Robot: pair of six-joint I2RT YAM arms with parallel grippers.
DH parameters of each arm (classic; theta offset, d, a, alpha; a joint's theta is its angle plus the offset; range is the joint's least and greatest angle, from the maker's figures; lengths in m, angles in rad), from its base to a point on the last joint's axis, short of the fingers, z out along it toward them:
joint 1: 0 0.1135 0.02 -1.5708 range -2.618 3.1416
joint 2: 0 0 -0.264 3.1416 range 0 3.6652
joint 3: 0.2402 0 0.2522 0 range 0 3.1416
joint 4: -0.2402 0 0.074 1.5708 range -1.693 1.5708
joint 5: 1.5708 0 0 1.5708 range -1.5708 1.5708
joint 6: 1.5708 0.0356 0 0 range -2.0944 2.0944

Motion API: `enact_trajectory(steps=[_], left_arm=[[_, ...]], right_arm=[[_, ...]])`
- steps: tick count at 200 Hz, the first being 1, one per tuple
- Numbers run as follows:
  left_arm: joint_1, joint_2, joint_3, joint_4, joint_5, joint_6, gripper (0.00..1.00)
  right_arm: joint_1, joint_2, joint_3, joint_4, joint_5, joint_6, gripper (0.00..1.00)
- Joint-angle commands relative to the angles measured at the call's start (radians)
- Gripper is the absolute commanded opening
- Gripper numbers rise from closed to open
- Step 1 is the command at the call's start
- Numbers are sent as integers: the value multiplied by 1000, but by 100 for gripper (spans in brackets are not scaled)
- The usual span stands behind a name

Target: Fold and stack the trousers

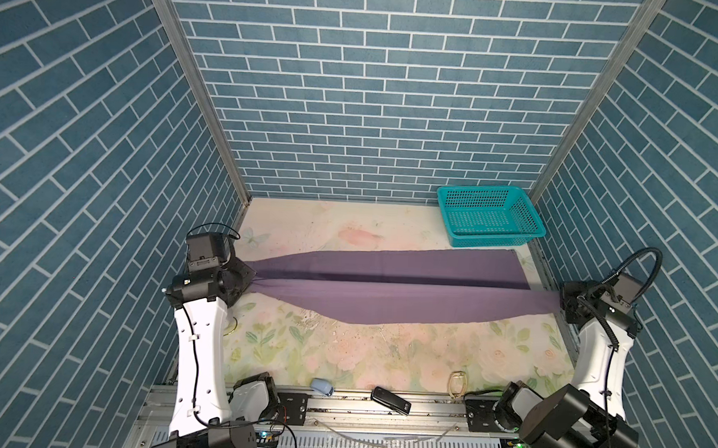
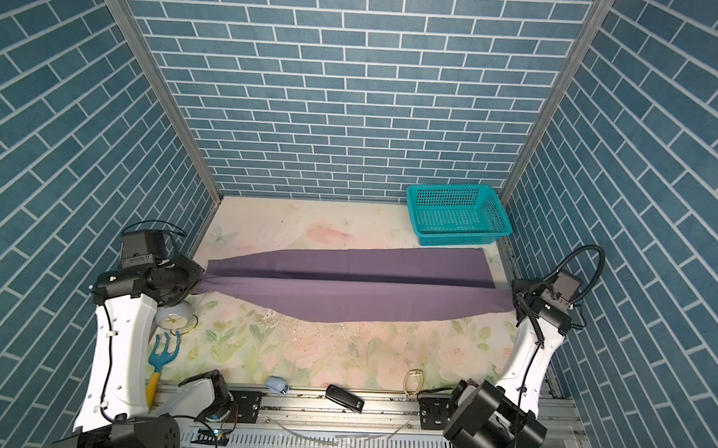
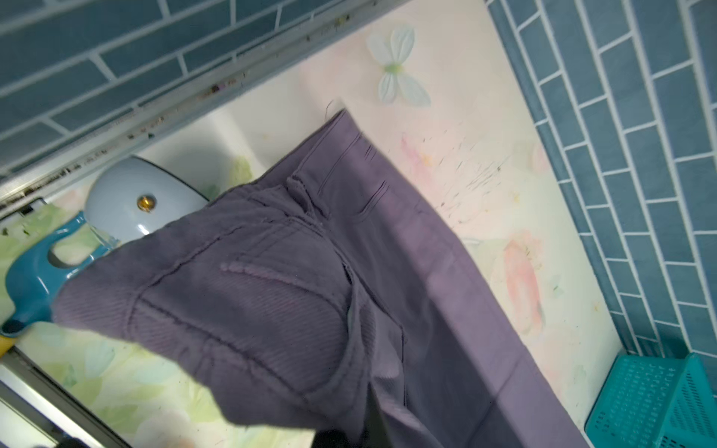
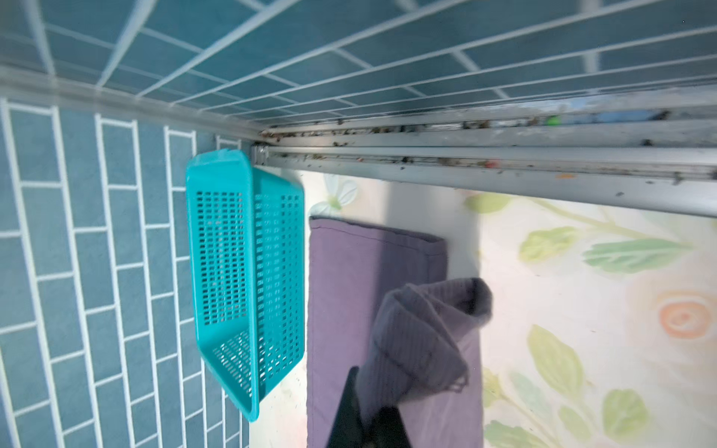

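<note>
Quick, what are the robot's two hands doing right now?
Left gripper: closed, holding the trousers at the waist end.
Right gripper: closed, holding one leg's hem end.

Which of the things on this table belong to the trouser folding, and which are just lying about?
Job in hand:
trousers, stretched across the table
left gripper, shut on one end
right gripper, shut on the other end

Lying about:
basket, empty, perhaps wanted later
clock
garden rake
small pale blue object
black gadget
</note>
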Motion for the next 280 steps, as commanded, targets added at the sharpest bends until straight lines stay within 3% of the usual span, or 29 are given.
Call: enact_trajectory(steps=[1, 46, 103, 184, 222, 280], left_arm=[[24, 51, 56, 106, -235, 19, 0], [24, 190, 78, 221, -192, 7, 0], [22, 337, 126, 244, -170, 1, 0], [24, 160, 28, 177, -249, 7, 0], [24, 159, 0, 175, -253, 10, 0], [15, 398, 66, 248, -203, 1, 0]], right_arm=[[23, 61, 85, 116, 219, -49, 0], [106, 179, 148, 184, 260, -59, 0], [150, 295, 215, 190, 293, -84, 0], [137, 125, 153, 128, 411, -106, 0], [98, 95, 125, 105, 416, -112, 0], [97, 228, 160, 151, 399, -104, 0]])
